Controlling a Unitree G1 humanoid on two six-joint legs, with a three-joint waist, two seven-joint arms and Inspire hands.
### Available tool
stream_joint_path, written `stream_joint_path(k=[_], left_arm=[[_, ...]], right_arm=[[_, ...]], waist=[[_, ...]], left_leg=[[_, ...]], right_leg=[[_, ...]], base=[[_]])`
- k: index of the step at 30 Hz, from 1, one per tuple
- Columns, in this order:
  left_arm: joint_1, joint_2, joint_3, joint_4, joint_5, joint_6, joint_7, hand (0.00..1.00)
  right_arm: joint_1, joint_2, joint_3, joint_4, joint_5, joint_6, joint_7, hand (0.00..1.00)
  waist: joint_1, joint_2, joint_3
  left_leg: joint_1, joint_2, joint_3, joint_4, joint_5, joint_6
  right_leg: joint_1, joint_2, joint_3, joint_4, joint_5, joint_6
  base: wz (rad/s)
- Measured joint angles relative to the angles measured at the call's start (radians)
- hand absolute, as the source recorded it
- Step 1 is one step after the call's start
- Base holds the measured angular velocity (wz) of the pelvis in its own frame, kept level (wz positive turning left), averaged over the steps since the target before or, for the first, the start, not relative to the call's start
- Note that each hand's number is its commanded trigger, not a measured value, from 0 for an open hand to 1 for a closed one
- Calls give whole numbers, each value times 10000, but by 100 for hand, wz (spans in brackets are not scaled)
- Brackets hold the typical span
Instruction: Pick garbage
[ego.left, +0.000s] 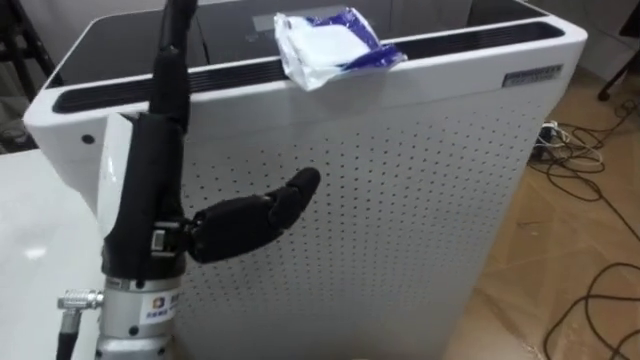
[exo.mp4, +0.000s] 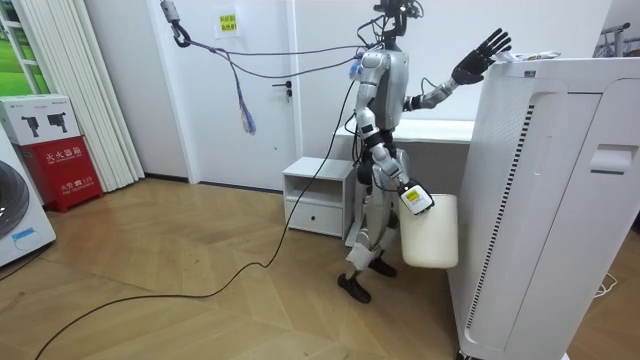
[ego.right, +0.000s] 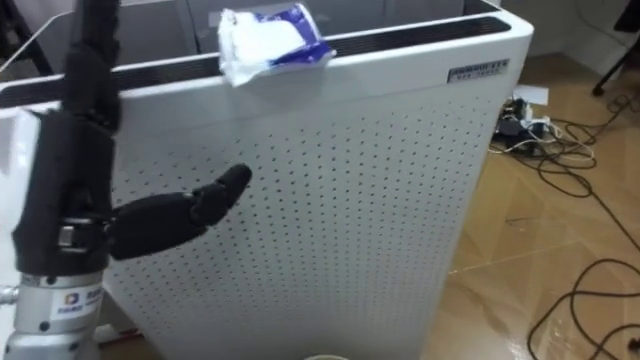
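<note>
Left hand (ego.left: 150, 215) is hovering open at the white perforated appliance (ego.left: 400, 200), holding nothing; the crumpled wrapper (ego.left: 325, 45) is lying on the top edge.
The wrapper, white and blue, is straddling the dark vent slot (ego.left: 450, 50) and overhanging the front edge, above and right of the thumb, apart from it. Wood floor is lying open to the appliance's right, with loose cables (ego.left: 590, 170) crossing it. A small grey label plate (ego.left: 533, 76) is sitting at the upper right corner, print illegible. Right hand (exo.mp4: 398, 185) is hanging at the hip holding a white bin (exo.mp4: 430, 235).
</note>
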Motion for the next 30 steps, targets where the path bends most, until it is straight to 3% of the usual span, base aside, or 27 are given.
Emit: stream_joint_path(k=[4,8,14,18,23,27,30], left_arm=[[-17,17,15,-861,797,-5,292,0],[-34,81,15,-903,1155,5,366,0],[-32,337,21,-904,1170,13,467,0],[-37,396,-41,-904,1805,109,466,0],[-26,776,-93,-899,1842,243,395,0],[24,1192,-96,-900,1948,521,50,0],[92,1407,-113,-901,2122,711,-251,0]], right_arm=[[-4,-119,-78,-493,-91,6,282,100],[-4,-163,-104,-673,-85,6,534,100],[1,-166,-105,-934,-109,4,580,100],[64,-168,-84,-965,-103,4,721,100],[108,-224,-81,-973,-104,4,825,100],[251,-349,-88,-973,-104,21,1079,100],[251,-375,-87,-974,-104,57,1223,100]], waist=[[-160,-33,-13],[-168,-126,-37],[-143,-113,-45],[-181,-51,-48],[-225,130,-30],[-229,263,-105],[-354,280,-115]], left_leg=[[431,61,-103,-511,47,-63],[781,43,-128,-753,62,-72],[1072,50,-189,-1053,103,-140],[1136,56,-247,-1062,110,-152],[1265,84,-209,-1244,142,-198],[1276,85,-171,-1349,175,-210],[1309,87,-166,-1364,187,-223]], right_leg=[[715,179,-127,-1105,338,-2],[1121,202,-155,-1474,374,0],[1454,253,-240,-1828,453,-16],[1631,299,-255,-2093,521,-56],[1606,333,-220,-2134,571,-76],[1594,334,-135,-2128,581,-76],[1598,335,-104,-2137,580,-76]], base=[[2],[0],[2],[0],[-3],[-3],[-1]])
